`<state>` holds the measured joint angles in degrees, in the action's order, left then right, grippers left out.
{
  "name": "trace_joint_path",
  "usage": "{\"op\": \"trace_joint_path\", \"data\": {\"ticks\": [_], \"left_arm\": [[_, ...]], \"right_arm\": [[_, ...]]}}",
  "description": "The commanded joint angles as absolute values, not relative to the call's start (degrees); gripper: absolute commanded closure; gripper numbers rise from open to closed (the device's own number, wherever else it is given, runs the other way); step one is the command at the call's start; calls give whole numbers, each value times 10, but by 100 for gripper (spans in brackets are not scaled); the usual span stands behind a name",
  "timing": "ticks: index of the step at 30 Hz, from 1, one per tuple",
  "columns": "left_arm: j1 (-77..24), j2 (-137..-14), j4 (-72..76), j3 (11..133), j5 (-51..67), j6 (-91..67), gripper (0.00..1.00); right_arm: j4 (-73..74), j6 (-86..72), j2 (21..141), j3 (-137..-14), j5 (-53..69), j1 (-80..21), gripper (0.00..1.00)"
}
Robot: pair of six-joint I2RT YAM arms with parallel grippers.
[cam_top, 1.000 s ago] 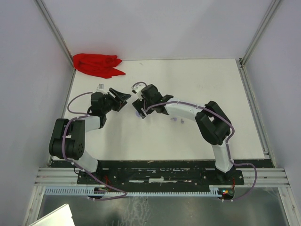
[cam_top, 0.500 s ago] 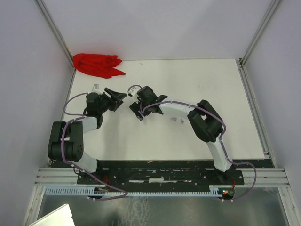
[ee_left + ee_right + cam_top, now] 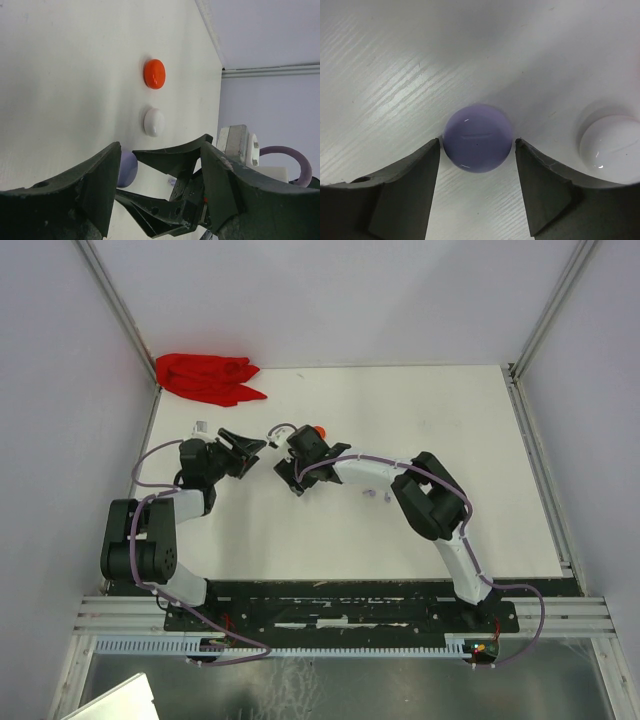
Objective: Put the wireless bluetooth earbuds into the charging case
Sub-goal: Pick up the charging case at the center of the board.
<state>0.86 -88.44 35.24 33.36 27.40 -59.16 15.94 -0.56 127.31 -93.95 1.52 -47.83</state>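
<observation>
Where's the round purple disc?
In the right wrist view, the round purple disc sits between the right gripper's fingers, with a round white disc beside it.

One overhead, two wrist close-ups
The overhead looks down from the near edge; both wrist views closely share the purple charging case (image 3: 477,137).

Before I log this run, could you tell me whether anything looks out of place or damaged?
Only the crumpled red cloth in the table's far left corner seems out of place. The round purple case, straddled by the right claw, looks intact; nothing is spilled.
</observation>
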Motion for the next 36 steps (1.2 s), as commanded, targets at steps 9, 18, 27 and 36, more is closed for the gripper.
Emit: {"op": "trace_joint_path", "data": {"ticks": [9, 18, 27, 36], "left_arm": [[15, -864, 372, 329, 292, -600, 29], [15, -862, 374, 321, 306, -599, 29], [1, -877, 442, 313, 350, -633, 30], [-76, -920, 540, 323, 367, -675, 32]], "right_arm": [[149, -3, 1282, -961, 4, -481, 49], [60, 5, 1224, -897, -6, -476, 72], [8, 0, 1098, -801, 99, -422, 75], [20, 47, 1006, -713, 217, -364, 76]]}}
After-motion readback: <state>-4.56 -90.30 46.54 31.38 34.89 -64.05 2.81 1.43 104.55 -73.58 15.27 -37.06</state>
